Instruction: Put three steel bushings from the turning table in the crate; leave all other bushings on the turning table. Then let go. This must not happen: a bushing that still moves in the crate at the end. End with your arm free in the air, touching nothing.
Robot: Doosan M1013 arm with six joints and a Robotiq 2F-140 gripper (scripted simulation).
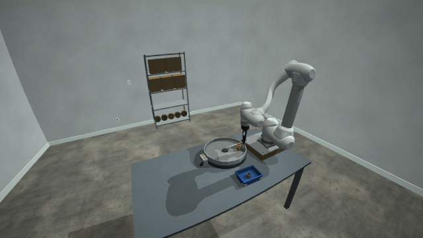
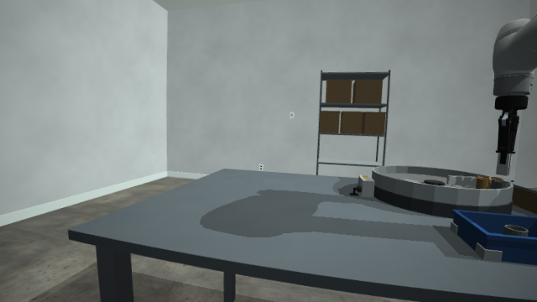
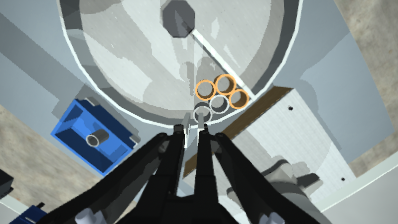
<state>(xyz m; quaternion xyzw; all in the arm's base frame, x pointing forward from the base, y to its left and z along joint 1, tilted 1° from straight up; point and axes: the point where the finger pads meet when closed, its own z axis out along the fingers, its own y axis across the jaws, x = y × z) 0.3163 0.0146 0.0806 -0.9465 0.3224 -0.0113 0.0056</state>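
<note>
My gripper (image 1: 244, 143) (image 2: 503, 171) (image 3: 194, 119) is empty, its fingers a narrow gap apart. It hangs above the near-arm rim of the turning table (image 1: 225, 160) (image 2: 440, 194) (image 3: 125, 60). In the wrist view, one steel bushing (image 3: 202, 107) stands just beyond the fingertips, partly hidden by the right one. Another steel bushing (image 3: 218, 113) stands beside it. Three orange bushings cluster behind them, upright. The blue crate (image 1: 255, 180) (image 2: 471, 226) (image 3: 67, 131) holds one steel bushing (image 1: 248, 175) (image 2: 515, 233) (image 3: 101, 136), upright.
A thin straight bar (image 3: 220, 61) runs from the dark hub (image 1: 225, 150) (image 3: 178, 19) towards the turning table's wall, beside the orange bushings. The raised wall surrounds the bushings. A small box (image 1: 203, 157) (image 2: 366, 186) stands outside it. The arm's base plate (image 1: 262, 152) (image 3: 300, 127) lies close by.
</note>
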